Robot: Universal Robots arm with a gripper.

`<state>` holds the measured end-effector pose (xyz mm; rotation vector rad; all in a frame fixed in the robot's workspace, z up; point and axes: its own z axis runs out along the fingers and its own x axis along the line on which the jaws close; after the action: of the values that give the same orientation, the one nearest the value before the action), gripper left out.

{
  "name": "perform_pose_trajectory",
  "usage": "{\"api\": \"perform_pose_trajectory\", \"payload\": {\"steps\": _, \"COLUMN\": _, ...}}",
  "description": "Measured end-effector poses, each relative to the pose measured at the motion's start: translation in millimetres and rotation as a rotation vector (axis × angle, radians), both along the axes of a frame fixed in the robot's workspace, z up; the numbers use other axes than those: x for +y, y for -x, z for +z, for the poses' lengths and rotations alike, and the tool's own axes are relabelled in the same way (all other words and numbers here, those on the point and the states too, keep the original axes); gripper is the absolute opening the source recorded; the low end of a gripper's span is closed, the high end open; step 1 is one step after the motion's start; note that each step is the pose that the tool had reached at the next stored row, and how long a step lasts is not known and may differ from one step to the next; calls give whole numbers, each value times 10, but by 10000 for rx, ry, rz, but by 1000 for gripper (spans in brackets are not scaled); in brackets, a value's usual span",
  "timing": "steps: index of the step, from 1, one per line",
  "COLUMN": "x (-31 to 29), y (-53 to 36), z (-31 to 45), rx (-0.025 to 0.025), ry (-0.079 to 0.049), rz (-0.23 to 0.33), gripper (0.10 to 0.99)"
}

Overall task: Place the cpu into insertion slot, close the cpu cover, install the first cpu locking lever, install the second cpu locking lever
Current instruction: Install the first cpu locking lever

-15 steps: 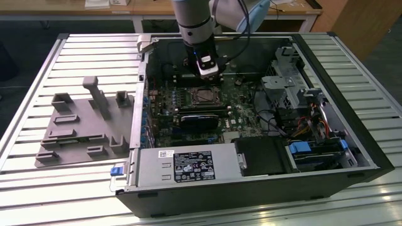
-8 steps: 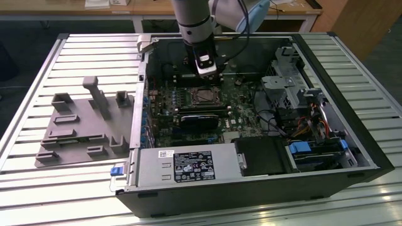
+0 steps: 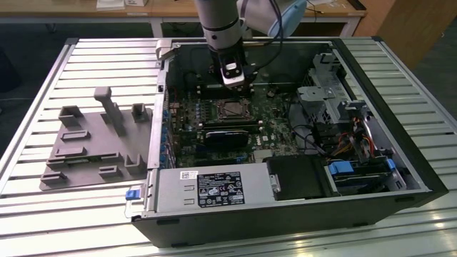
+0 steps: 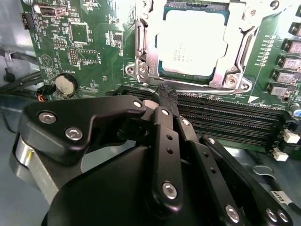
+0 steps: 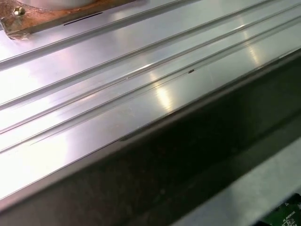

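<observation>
In the second wrist view the cpu (image 4: 187, 43) lies flat in its socket, pale silver-grey top facing up. The silvery cpu cover (image 4: 142, 52) frames it and looks laid down around it. Metal lever rods run along the socket's edges; whether they are latched I cannot tell. My gripper (image 4: 165, 94) hovers just beside the socket, over the black memory slots (image 4: 225, 117), its black fingers (image 4: 162, 141) shut together on nothing. In the exterior view the gripper (image 3: 239, 95) hangs inside the open computer case, just behind the socket with the cpu (image 3: 232, 110).
The open case (image 3: 371, 69) rests on a slatted metal table (image 5: 117, 94). A grey fixture block (image 3: 93, 144) stands at the exterior view's left. Drive cages and cables (image 3: 335, 123) crowd the case's right side, with the power supply (image 3: 214, 190) at the front. A coin cell (image 4: 66, 84) sits on the board.
</observation>
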<state>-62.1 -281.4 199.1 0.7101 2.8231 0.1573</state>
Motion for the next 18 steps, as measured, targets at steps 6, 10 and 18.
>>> {"api": "perform_pose_trajectory", "payload": {"steps": 6, "x": 0, "y": 0, "z": -20, "rx": -6, "ry": 3, "rz": -224, "gripper": 102}}
{"api": "perform_pose_trajectory", "payload": {"steps": 10, "x": 0, "y": 0, "z": -36, "rx": -7, "ry": 3, "rz": -338, "gripper": 102}}
{"api": "perform_pose_trajectory", "payload": {"steps": 18, "x": -4, "y": 0, "z": -66, "rx": -6, "ry": 3, "rz": -402, "gripper": 102}}
